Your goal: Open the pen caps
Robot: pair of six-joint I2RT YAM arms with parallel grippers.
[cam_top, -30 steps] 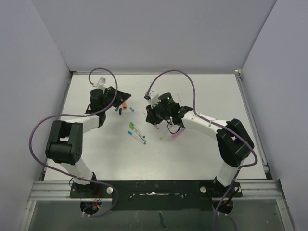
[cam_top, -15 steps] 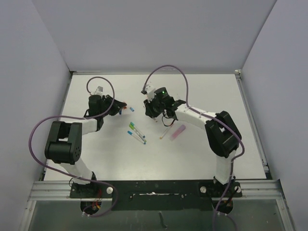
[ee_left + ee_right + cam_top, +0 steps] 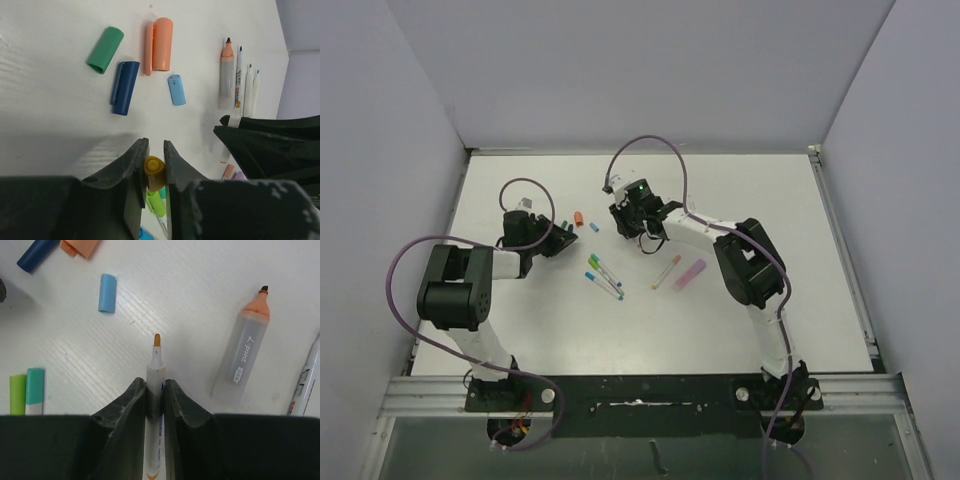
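Left hand, wrist tipped low over tabletop, pinches yellow cap, partly hidden by fingers; orange cap, navy cap lie upper frame. Right hand grips uncapped pen, barrel end cut off.

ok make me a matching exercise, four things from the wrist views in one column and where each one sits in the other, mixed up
Things:
1. yellow cap
2. thin pen with orange tip
3. green cap
4. orange highlighter

Places:
a. lying uncapped on the table
b. held in the left gripper
c. loose on the table, near the dark blue cap
d. held in the right gripper

Pairs: 1-b, 2-d, 3-c, 4-a
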